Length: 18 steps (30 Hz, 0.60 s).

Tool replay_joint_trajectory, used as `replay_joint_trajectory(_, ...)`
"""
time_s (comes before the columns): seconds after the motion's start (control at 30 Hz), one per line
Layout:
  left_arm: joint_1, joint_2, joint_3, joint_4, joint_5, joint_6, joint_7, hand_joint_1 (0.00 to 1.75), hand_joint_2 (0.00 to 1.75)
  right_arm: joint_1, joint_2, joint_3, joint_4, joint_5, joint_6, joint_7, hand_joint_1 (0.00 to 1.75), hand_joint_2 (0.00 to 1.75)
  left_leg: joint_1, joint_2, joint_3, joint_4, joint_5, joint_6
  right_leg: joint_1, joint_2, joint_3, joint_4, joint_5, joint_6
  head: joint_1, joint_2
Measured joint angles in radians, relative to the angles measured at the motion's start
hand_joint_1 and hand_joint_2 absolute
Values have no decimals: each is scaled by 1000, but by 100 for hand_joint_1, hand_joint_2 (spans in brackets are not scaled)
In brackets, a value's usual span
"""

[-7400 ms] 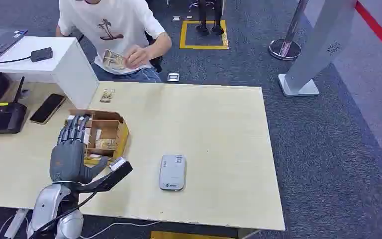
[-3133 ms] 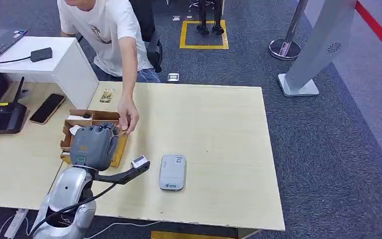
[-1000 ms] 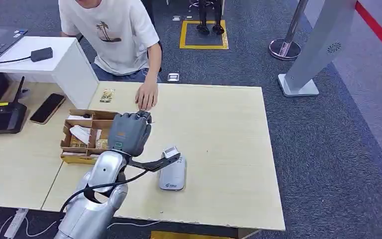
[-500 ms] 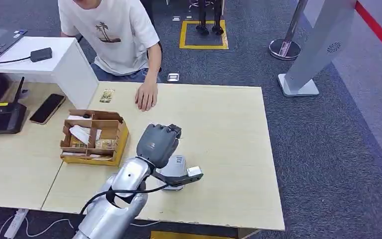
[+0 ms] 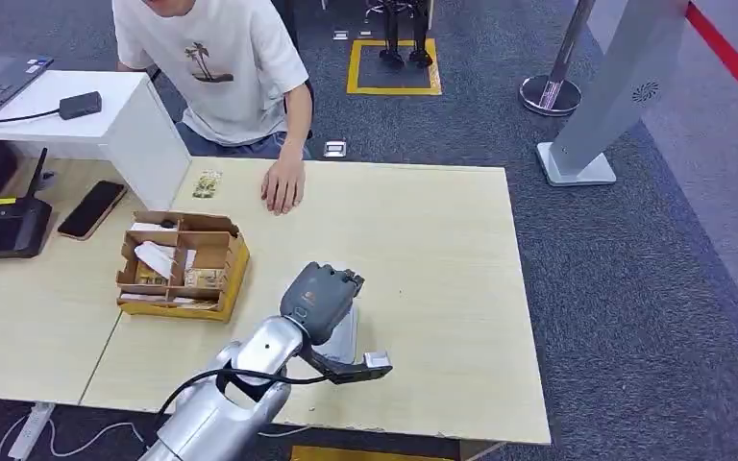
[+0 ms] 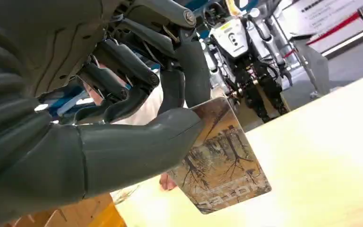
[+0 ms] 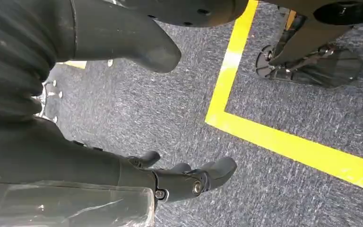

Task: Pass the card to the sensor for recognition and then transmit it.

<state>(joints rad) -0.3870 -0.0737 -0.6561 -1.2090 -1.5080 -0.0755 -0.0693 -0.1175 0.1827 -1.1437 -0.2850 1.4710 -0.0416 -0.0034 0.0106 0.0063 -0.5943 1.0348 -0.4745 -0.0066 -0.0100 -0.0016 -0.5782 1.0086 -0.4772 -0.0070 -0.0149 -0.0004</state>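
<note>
Head view: the left hand (image 5: 322,298), lower centre of the frame, hovers directly over the sensor (image 5: 345,338) on the table (image 5: 442,250). It pinches the card (image 6: 220,158) between thumb and fingers, long axis pointing away from the palm. Right hand (image 7: 189,182) hangs released.

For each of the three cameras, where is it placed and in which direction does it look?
Head view: high on the body, looking down at the table; left hand over the sensor.
Left wrist view: behind the left hand, which pinches the card.
Right wrist view: faces the floor; right hand open.
Shared: left hand, table.
</note>
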Motion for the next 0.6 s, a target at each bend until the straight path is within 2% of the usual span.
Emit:
replay_joint_trajectory(0.13, -8, 22, -39, 17, 12, 10, -27, 175, 175, -6, 0, 0, 0, -1, 2, 0, 0, 175, 0, 0, 0, 0, 0, 0, 0, 0, 0, 0, 0, 0, 0, 0)
replay_joint_trajectory(0.3, -26, 55, -79, 21, 12, 10, 24, 175, 175, -5, -1, 0, 0, -11, -1, 0, 0, 175, 0, 0, 0, 0, 0, 0, 0, 0, 0, 0, 0, 0, 0, 0)
replay_joint_trajectory(0.6, -59, 103, -124, 21, 33, -22, 12, 175, 175, -4, -6, 0, 0, -11, -1, 0, 0, 175, 0, 0, 0, 0, 0, 0, 0, 0, 0, 0, 0, 0, 0, 0)
